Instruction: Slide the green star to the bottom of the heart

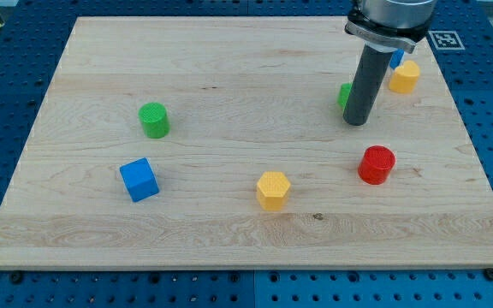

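A pale wooden board is lying on a blue perforated table, carrying 7 visible blocks. Starting at the view's left, a green cylinder block is standing alone, and just below it toward the view's bottom a blue cube block is sitting apart from it. Near the middle bottom, a yellow hexagonal block is resting by itself. Further right, a red cylinder block is sitting below the rod. My tip is pressing down at the end of the straight dark rod; it is a bare rod, gripping nothing. A green block, its shape mostly hidden, is peeking out at the rod's left edge, touching or just beside it. Behind the rod, a sliver of a blue block is showing, and a yellow block, its shape unclear, is sitting just beside it.
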Available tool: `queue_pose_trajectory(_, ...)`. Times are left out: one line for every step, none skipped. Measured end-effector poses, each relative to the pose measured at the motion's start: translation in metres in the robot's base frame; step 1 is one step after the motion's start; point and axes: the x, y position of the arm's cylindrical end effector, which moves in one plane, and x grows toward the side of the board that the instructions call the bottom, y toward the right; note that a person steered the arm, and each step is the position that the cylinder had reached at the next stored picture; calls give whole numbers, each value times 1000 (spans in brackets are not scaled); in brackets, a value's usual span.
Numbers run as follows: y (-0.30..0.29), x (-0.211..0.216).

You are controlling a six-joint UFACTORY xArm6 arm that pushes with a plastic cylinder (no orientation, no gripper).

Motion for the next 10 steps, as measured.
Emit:
queue_pose_trajectory(-36, 0)
queue_pose_trajectory(-47, -17)
queue_pose_trajectory(-42, -42)
queue_pose_trajectory(-11, -34)
queue_pose_trajectory(28, -28)
queue_pose_trajectory(52, -28)
queue_pose_trajectory(62, -28)
queue_pose_trajectory(52, -29)
queue_pose_trajectory(49, -29)
queue_pose_trajectory(42, -31)
